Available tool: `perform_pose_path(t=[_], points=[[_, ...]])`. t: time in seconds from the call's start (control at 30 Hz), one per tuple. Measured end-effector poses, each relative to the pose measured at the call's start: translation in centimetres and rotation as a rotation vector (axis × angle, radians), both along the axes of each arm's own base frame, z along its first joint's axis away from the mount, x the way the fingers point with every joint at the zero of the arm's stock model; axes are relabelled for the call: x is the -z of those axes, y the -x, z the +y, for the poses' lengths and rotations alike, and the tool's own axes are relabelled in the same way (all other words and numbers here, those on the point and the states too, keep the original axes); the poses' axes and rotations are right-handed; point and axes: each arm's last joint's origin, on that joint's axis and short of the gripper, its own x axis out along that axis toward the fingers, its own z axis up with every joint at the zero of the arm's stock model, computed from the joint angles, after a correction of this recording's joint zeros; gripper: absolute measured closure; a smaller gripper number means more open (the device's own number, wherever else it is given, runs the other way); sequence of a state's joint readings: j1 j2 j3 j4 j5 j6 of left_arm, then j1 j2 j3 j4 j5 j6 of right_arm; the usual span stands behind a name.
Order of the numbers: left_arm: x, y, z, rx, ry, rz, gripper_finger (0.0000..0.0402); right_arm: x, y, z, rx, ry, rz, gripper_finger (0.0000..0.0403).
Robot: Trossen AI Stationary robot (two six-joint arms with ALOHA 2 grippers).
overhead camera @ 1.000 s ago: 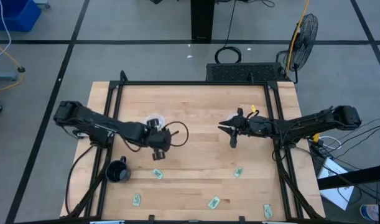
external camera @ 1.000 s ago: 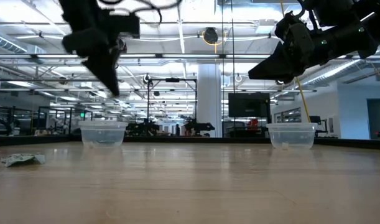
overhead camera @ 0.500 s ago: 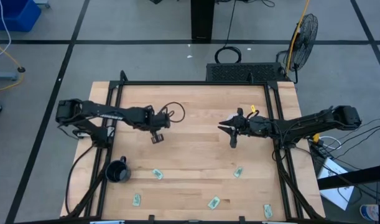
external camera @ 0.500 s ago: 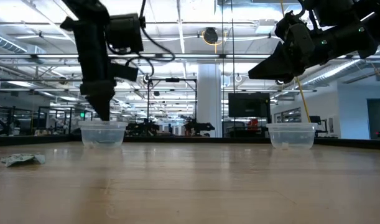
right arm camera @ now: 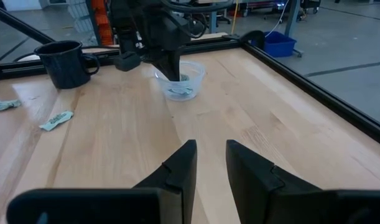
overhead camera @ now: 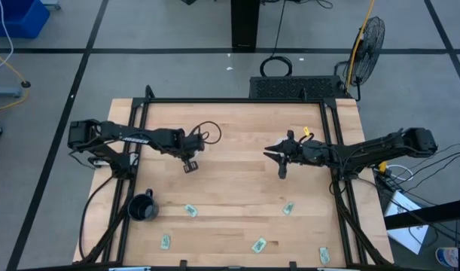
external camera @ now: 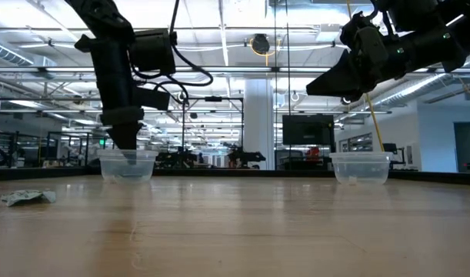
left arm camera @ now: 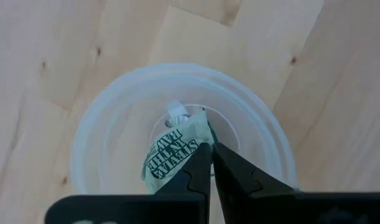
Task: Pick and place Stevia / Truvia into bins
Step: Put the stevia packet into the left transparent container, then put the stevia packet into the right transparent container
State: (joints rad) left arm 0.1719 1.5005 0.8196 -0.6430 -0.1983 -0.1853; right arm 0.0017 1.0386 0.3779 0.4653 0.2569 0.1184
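Left end effector [left arm camera: 209,163] poised directly above the small round clear plastic cup [left arm camera: 102,130], fingertips together, pinching the edge of a pale green and white paper Stevia packet [left arm camera: 171,155] that lies inside that cup. Right end effector [right arm camera: 208,163], well apart from the cup, hovers over the bare wooden bench [right arm camera: 115,149], fingers slightly apart, holding nothing.

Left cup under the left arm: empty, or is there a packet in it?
Not empty. The left wrist view shows a Stevia packet lying crumpled inside the clear cup, the left pincer over it, fingers nearly together at its edge.
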Motion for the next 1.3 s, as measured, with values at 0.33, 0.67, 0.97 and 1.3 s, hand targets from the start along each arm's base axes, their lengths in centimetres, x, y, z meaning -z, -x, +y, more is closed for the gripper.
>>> perform_pose_path(t=[0.33, 0.67, 0.97, 1.3], points=[[0.0, 0.0, 0.0, 0.011, 0.01, 0.002, 0.0359, 0.0, 0.0, 0.0, -0.001, 0.011, 0.003, 0.0325], [-1.0, -0.7, -0.7, 0.094, -0.001, 0.004, 0.0277, 0.1, 0.0, 0.5, -0.036, 0.048, 0.024, 0.0323], [-7.3, -2.8, -0.8, 0.119, -0.15, -0.02, 0.0275, -0.5, 0.0, 3.4, -0.202, 0.151, -0.013, 0.0266], [-11.7, -6.5, -1.9, 0.201, -0.231, -0.388, 0.0275, -1.0, -2.5, 8.5, -0.317, 0.142, 0.18, 0.0248]])
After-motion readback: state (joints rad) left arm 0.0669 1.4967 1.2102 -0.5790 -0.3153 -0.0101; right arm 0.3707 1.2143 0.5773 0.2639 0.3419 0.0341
